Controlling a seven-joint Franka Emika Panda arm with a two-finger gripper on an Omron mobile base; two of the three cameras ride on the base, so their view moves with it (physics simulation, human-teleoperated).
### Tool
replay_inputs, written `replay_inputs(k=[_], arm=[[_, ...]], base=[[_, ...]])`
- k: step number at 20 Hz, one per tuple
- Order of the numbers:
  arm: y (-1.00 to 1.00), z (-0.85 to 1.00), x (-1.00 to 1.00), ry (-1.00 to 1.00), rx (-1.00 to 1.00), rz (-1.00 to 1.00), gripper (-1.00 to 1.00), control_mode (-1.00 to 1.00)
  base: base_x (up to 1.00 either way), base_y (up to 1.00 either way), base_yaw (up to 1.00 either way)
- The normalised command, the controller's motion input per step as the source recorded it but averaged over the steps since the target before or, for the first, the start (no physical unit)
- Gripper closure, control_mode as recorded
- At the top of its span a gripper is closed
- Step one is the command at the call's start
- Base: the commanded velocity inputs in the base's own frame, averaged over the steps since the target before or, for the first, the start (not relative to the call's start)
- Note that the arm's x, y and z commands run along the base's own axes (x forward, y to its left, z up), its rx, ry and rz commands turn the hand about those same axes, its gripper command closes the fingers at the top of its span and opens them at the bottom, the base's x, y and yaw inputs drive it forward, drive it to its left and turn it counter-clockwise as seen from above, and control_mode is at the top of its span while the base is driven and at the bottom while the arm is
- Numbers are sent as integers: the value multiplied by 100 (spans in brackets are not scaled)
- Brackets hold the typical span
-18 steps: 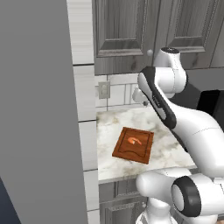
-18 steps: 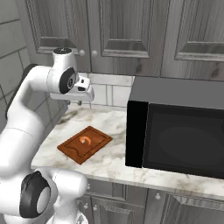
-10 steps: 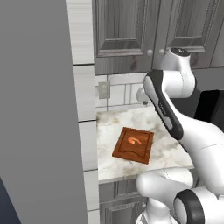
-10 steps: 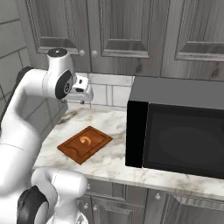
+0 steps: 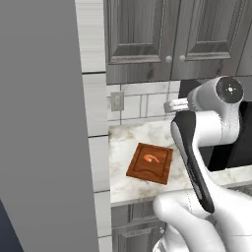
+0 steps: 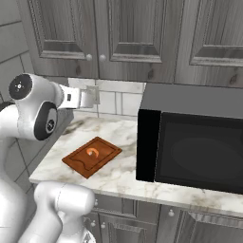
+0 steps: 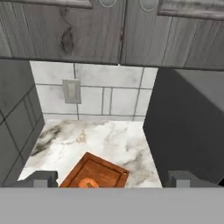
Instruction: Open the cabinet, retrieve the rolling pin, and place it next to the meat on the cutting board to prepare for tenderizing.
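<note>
Left base view has the cutting board point(image 5: 150, 163) sitting flat on the marble counter point(image 5: 123, 142), roughly mid-depth, with the little orange-pink meat point(image 5: 151, 158) lying on top of it, a bit toward the far half of the board. Nothing else on the board that I can see. No rolling pin anywhere in these shots, so I can't say where it is.

Up above, the cabinet point(image 5: 142, 39) has both doors shut, the two small round knobs point(image 5: 169, 59) sitting side by side right where the doors meet. Same thing from the right base view: doors closed, knobs together over the tiled backsplash point(image 6: 118, 102).

The gripper point(image 6: 90, 97) is held up in the air in front of the backsplash, below the cabinet's bottom edge and well above the board, not touching anything. In the hand view its two dark fingertips point(image 7: 39, 178) sit far out toward either side at the bottom, so the jaws are spread wide with nothing between them. That view looks at the lower edge of the cabinet doors, the wall outlet point(image 7: 71, 91) on the tiles to the left, and the far end of the board with a sliver of the meat.

Big black microwave point(image 6: 194, 142) sits on the counter to the right of the board, close but not touching it. A tall plain grey panel point(image 5: 44, 123) stands at the left of the counter.
</note>
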Motion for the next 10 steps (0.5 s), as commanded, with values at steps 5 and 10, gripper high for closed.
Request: replay_inputs(k=[5,10], arm=[[-20,81,-6,-45,0,-15,-100,-100],[-22,77,0,-39,0,-11,-100,-100]], base=[[0,0,0],[0,0,0]])
